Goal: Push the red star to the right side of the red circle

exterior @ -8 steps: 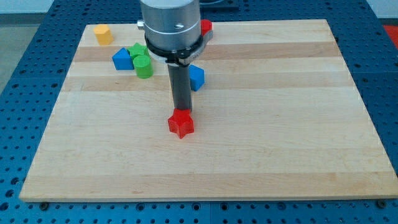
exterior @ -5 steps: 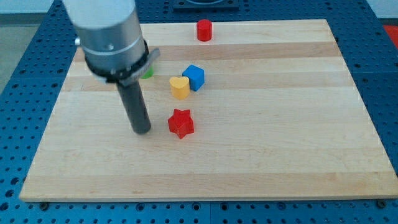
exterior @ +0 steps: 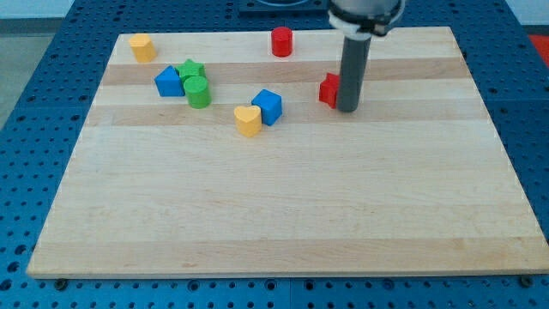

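Observation:
The red star lies on the wooden board, right of centre in the upper part, partly hidden by my rod. My tip rests on the board right against the star's right side. The red circle stands near the view's top edge, up and to the left of the star.
A yellow heart and a blue cube sit together left of the star. A blue block, a green star and a green cylinder cluster at the upper left. A yellow block is in the top left corner.
The red star has moved from the board's middle up and to the right. My rod went from the star's left to its right side, far up the board.

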`<action>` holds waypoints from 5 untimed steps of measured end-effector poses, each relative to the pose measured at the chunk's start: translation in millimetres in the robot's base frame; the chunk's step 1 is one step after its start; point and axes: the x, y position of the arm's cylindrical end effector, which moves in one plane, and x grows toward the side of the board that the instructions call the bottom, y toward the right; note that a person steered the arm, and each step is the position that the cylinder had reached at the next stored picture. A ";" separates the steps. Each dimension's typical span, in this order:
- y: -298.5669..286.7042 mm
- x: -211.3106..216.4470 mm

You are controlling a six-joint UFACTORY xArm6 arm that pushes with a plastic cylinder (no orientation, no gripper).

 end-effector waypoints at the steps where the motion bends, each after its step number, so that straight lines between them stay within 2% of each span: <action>1: 4.8 -6.3; 4: -27.9 16.4; 5: -54.7 10.7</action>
